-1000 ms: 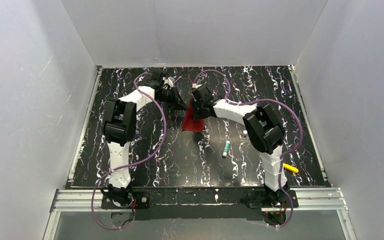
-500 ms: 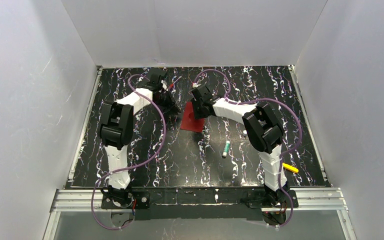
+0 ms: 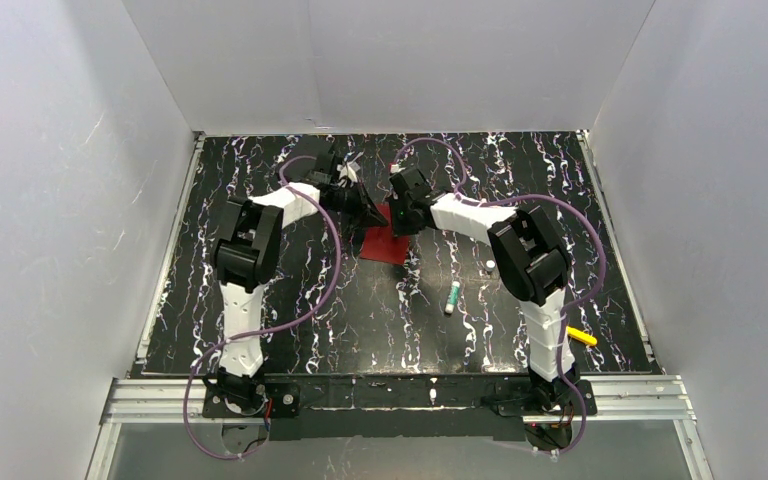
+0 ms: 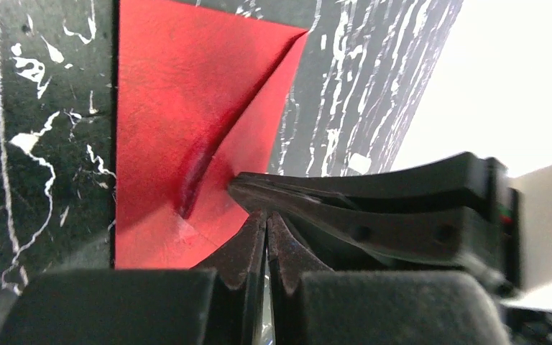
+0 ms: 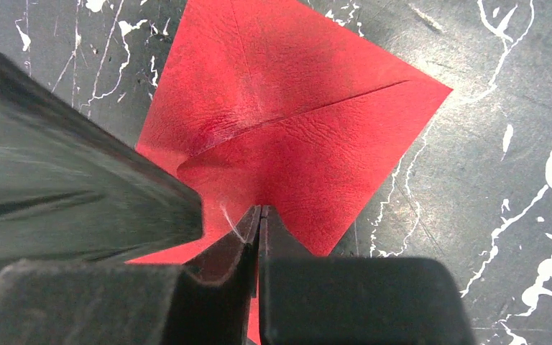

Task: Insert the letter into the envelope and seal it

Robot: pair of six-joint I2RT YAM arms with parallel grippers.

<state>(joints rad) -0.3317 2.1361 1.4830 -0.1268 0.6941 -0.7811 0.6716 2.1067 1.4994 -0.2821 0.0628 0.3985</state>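
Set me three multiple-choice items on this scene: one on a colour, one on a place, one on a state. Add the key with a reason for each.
1. The envelope is:
A. blue
B. red
C. white

2. The yellow object lies:
A. on the envelope
B. at the far left corner
C. beside the right arm, near its base

3. The envelope's flap is:
A. folded down over the body
B. standing upright
C. torn off

Key:
1 B: both wrist views show it bright red.
2 C: the top view shows it just to the right of that arm's lower link.
3 A: the flap's slanted edge lies across the envelope's face.
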